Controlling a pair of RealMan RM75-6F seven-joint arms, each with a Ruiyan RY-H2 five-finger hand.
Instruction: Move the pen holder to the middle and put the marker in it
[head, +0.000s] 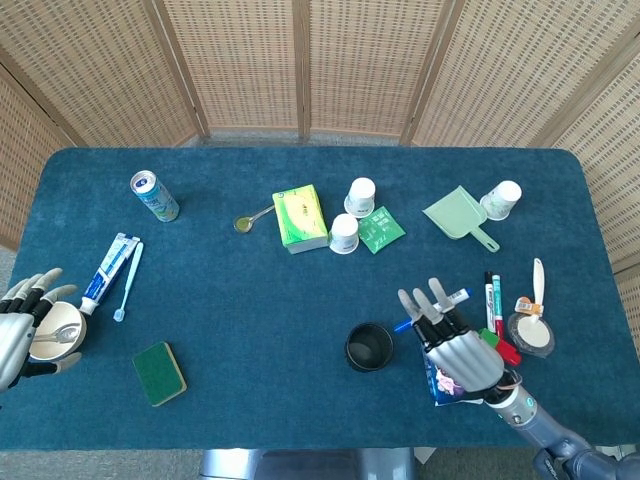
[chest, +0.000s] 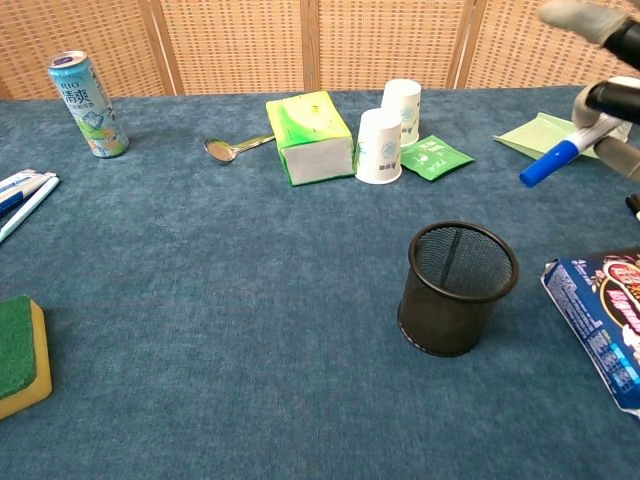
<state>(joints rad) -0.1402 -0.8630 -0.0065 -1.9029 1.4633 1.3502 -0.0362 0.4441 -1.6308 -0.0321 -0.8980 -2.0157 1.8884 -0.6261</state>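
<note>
The black mesh pen holder (head: 369, 347) (chest: 457, 286) stands upright on the blue table, right of centre. My right hand (head: 455, 341) (chest: 605, 70) hovers just right of it, holding a white marker with a blue cap (head: 430, 309) (chest: 563, 159); the capped end points down-left toward the holder and is above and to the right of its rim. My left hand (head: 22, 320) sits at the far left edge, beside a small bowl, fingers spread, holding nothing.
A snack packet (chest: 604, 325) lies right of the holder, more markers (head: 492, 300) and a small dish (head: 530, 335) beyond it. Green tissue box (head: 299, 217), three paper cups (head: 344, 233), tea sachet (head: 380, 229), dustpan (head: 456, 214), can (head: 154, 195), spoon (head: 252, 217), toothpaste (head: 108, 271), sponge (head: 159, 373).
</note>
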